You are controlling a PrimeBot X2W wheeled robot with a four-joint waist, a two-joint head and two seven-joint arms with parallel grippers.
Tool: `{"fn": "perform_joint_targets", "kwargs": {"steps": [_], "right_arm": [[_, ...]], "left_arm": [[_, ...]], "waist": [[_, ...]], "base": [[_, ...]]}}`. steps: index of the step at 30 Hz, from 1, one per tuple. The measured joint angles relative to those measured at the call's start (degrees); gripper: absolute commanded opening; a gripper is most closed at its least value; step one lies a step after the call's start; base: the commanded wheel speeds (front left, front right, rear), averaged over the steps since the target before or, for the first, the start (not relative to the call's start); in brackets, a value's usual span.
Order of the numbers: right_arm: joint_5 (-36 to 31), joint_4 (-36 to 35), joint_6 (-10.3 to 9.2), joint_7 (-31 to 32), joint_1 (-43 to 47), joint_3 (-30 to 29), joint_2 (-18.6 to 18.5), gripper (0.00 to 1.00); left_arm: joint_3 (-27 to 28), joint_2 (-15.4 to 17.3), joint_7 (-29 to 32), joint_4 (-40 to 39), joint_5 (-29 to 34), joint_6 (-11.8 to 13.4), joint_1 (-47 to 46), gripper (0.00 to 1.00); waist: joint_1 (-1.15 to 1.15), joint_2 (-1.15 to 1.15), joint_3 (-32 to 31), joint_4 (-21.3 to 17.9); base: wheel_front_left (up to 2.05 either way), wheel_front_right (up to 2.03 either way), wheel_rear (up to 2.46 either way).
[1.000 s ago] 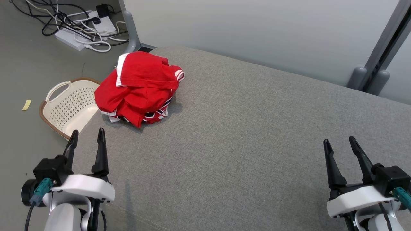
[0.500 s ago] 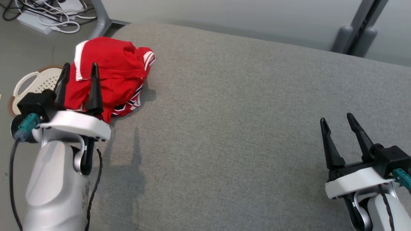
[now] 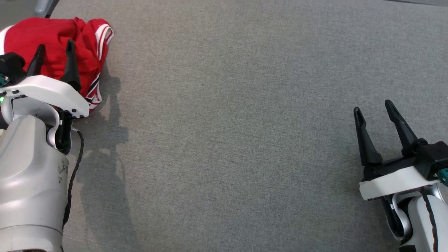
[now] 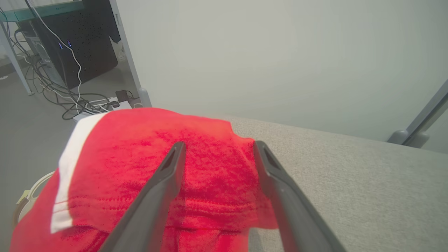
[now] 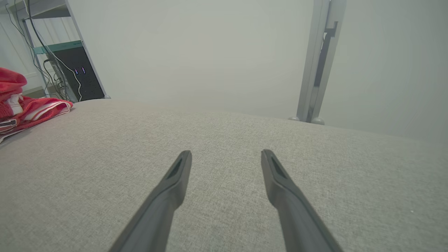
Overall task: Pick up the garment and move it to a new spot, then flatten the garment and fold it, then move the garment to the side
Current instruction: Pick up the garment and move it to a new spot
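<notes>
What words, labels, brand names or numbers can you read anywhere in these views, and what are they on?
No text can be read in these views.
On the red garment: white stripes and black-and-white trim along the edge, but no lettering that can be made out.
On the dark computer tower: small blue lights; any label is too small and blurred to read.
</notes>
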Motion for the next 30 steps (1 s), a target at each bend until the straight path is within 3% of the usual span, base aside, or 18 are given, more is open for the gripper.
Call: {"fn": "perform_joint_targets", "kwargs": {"steps": [3,4,5,6,13,17,30], "right_arm": [[0.0,-0.2,0.0,0.0,-0.2,-0.1,0.0,1.0],[0.0,-0.2,0.0,0.0,-0.2,-0.1,0.0,1.0],[0.0,-0.2,0.0,0.0,-0.4,-0.1,0.1,1.0],[-0.1,-0.2,0.0,0.0,-0.6,-0.1,0.2,1.0],[-0.1,0.2,0.0,-0.2,-1.0,0.0,0.6,1.0],[0.0,0.7,0.0,-0.7,-0.7,-0.3,1.4,1.0],[0.5,1.1,0.0,-1.2,4.0,-2.0,3.8,1.0]], "left_arm": [[-0.1,0.4,2.2,3.6,-0.3,0.2,-1.8,1.0],[-0.3,0.5,2.7,4.6,-0.4,0.2,-2.4,0.81],[-0.5,0.6,3.0,5.3,-0.4,0.2,-2.8,0.37],[-0.6,0.7,3.0,5.9,-0.4,0.1,-3.1,0.0],[-1.1,1.8,-1.8,6.7,-0.1,0.5,-4.4,0.0],[-1.2,3.0,-4.3,3.2,0.5,0.8,-4.1,0.0],[1.0,3.8,-4.9,-21.8,2.1,4.1,14.7,0.0]], "waist": [[0.0,0.0,1.4,-0.6],[0.0,0.0,1.7,-0.8],[0.0,0.0,2.0,-0.8],[0.0,0.0,2.2,-0.8],[0.0,0.0,1.9,-0.7],[0.0,0.0,-0.7,-0.9],[0.0,0.0,-11.9,-2.9]], "base": [[0.0,0.0,0.0],[0.0,0.0,0.0],[0.0,0.0,0.0],[0.0,0.0,0.0],[0.0,0.0,0.0],[0.0,0.0,0.0],[0.0,0.0,0.0]]}}
